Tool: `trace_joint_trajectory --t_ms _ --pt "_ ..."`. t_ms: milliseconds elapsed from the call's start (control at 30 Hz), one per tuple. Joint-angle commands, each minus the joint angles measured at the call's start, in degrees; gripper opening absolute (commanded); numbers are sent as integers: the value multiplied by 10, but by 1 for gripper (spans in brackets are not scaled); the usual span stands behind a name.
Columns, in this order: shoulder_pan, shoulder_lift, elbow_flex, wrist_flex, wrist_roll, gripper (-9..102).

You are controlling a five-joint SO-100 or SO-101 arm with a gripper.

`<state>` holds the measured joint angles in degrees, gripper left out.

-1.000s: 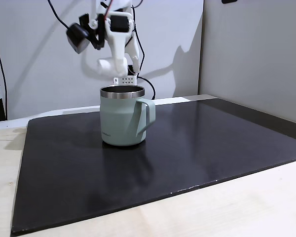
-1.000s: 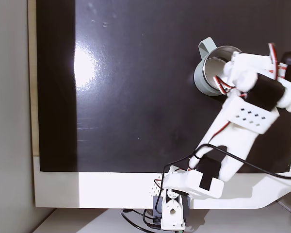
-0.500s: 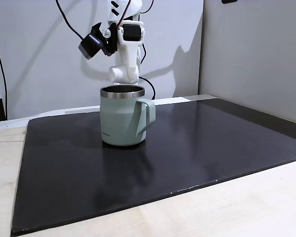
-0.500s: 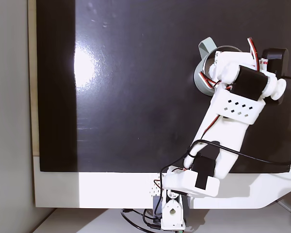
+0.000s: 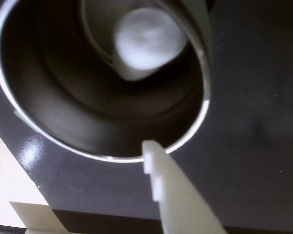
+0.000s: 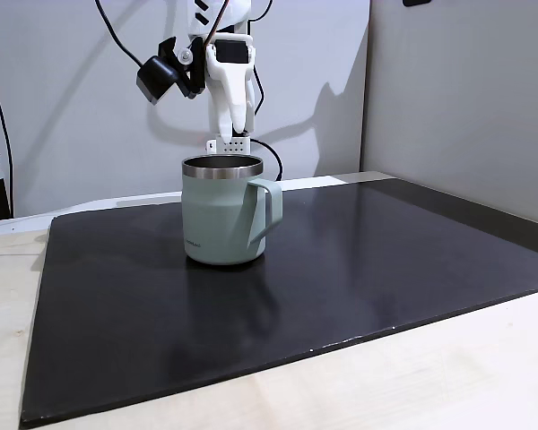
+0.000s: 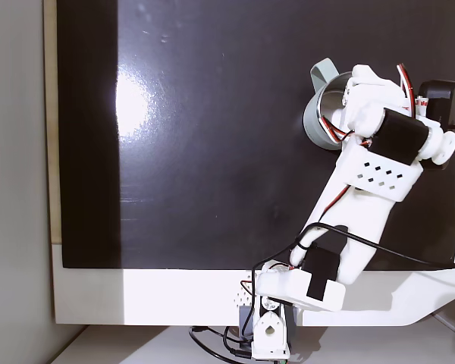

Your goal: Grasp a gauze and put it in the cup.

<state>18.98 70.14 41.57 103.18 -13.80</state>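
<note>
The gauze, a soft white roll seen blurred and end-on, lies inside the cup against its dark steel wall in the wrist view, below and apart from the jaws. One white plastic finger juts from the bottom edge of that view, its stepped tip over the shiny rim and touching nothing. The gripper hangs just above the cup in a fixed view, its jaws wide apart and empty. The pale sage-green mug, with a loop handle and small dark lettering near its base, stands upright on a glossy black mat that covers the pale wooden surface. From above, the white arm covers most of the cup.
</note>
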Motion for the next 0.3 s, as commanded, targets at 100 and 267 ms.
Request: trace_joint_trajectory --t_ms 100,267 --pt "2 44 -5 -1 -4 34" --pt "-2 45 -5 -1 -4 34"
